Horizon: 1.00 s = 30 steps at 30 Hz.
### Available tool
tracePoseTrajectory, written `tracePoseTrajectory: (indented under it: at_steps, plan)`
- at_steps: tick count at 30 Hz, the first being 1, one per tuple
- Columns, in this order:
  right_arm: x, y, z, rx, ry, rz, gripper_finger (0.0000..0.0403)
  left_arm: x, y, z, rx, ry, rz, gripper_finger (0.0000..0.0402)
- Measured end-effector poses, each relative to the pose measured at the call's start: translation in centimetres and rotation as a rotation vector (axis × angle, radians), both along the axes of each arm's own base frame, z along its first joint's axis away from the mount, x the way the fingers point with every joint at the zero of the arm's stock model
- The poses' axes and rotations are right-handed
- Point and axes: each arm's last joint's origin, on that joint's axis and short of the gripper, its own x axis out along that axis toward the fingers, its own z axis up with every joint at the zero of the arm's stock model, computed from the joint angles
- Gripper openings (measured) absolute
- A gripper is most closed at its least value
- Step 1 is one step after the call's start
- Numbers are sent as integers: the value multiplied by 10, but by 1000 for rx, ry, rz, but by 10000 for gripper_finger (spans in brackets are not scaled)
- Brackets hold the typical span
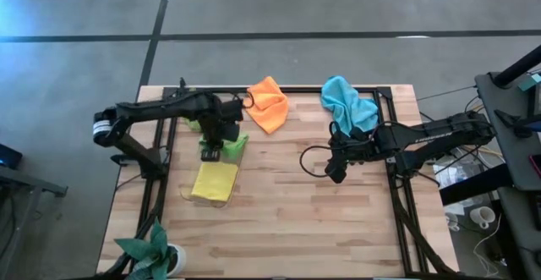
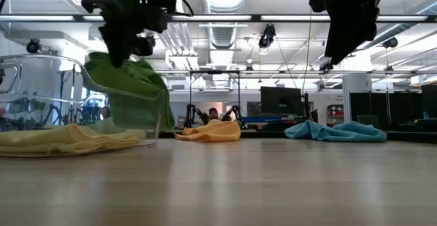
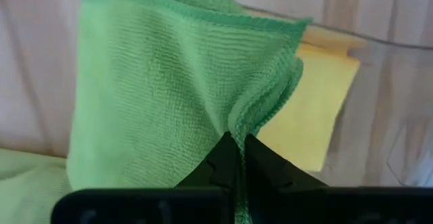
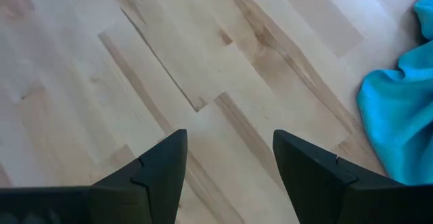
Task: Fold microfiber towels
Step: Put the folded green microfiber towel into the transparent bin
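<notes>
Five towels show: your left gripper (image 3: pixel 235 149) pinches the green towel (image 3: pixel 162 88) shut, hanging over the yellow one (image 1: pixel 215 181) at the table's left. It's light and limp; hold corners or folded edges. Right gripper (image 4: pixel 230 160) hovers mid-table, jaws half open, empty.

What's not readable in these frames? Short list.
- Left gripper, shut on the green towel: in the high view the arm covers most of that towel.
- Clear container holding the yellow towel: its outline is hard to trace in the high view.
- Light blue towel: cut off by the frame edge in the right wrist view.
- Orange towel: fold state unclear, far off in the low view.
- Right gripper: open, over bare table.
</notes>
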Motion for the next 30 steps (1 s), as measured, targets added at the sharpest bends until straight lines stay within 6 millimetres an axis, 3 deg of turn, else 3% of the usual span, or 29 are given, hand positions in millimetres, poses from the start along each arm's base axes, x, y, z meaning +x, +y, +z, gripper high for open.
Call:
tracePoseTrajectory:
  at_steps: [15, 23, 30]
  plan:
    - [0, 0, 0, 8, -5, -16, 217, -5, -46, -55, -139, 78, 34, 0]
    - [0, 0, 0, 4, -3, -9, 217, 1, -82, -77, -323, -22, -35, 0]
    - [0, 0, 0, 0, -1, 1, 217, -10, -95, -99, -328, 74, -2, 0]
